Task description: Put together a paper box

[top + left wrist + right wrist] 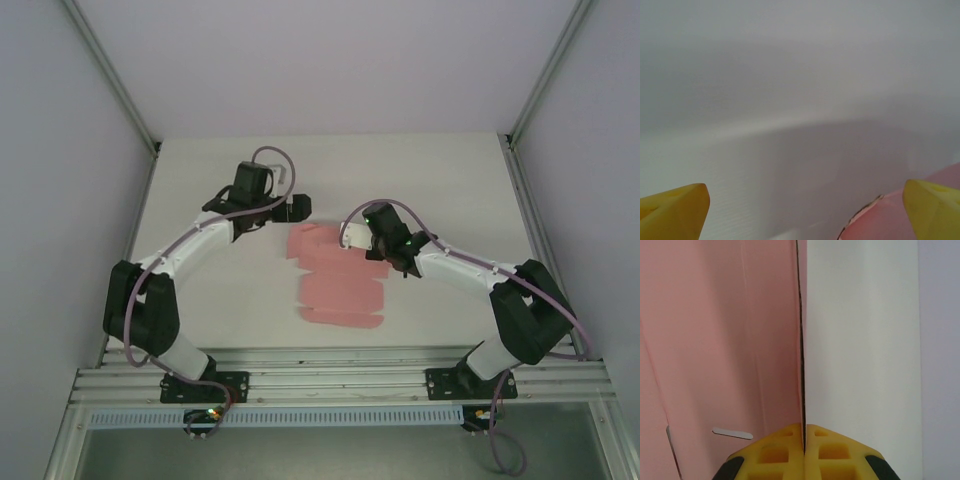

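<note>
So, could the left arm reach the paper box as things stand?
Probably yes: the left gripper hangs open right beside the far-left corner of the paper box, with nothing between; the right gripper pinches another edge.

**A:** so what's the room like from above?

**B:** pretty plain tbh. White table (pixel 420 175) mid-frame, boxed in by pale grey walls: back wall (pixel 330 60) across the top, left wall (pixel 50 200), right wall (pixel 605 200). Metal posts (pixel 110 75) run diagonally in the upper corners.

**A:** and the bottom of the frame?

**B:** grooved aluminium rail (pixel 340 362) along the table's near edge, with a slotted white strip (pixel 330 415) just below it. Light is soft and even.
</note>
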`<action>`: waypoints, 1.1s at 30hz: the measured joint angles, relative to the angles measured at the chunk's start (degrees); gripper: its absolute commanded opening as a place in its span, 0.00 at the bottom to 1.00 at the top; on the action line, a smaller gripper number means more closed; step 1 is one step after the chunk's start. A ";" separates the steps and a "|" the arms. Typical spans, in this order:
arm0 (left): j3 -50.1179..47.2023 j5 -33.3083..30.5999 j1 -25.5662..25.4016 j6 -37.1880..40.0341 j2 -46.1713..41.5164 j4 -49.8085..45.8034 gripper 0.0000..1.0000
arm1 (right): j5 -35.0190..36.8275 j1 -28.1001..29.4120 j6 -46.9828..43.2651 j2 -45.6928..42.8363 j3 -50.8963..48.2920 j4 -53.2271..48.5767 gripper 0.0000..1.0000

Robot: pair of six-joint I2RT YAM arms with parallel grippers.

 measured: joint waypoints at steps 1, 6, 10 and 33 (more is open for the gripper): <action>-0.02 -0.02 -0.37 0.61 -0.02 -0.81 1.00 | 0.00 -0.02 0.02 -0.04 0.00 0.04 0.00; -1.38 -1.55 -1.09 2.12 -0.15 -2.10 1.00 | -0.07 0.02 0.09 -0.63 0.00 0.04 0.00; -1.88 -2.14 -1.31 2.51 -0.13 -3.69 1.00 | -0.31 0.02 0.42 -2.40 0.00 0.02 0.00; -6.21 -3.93 -7.96 0.66 -0.35 5.18 1.00 | -2.49 -0.46 6.60 -9.09 -4.44 -2.32 0.00</action>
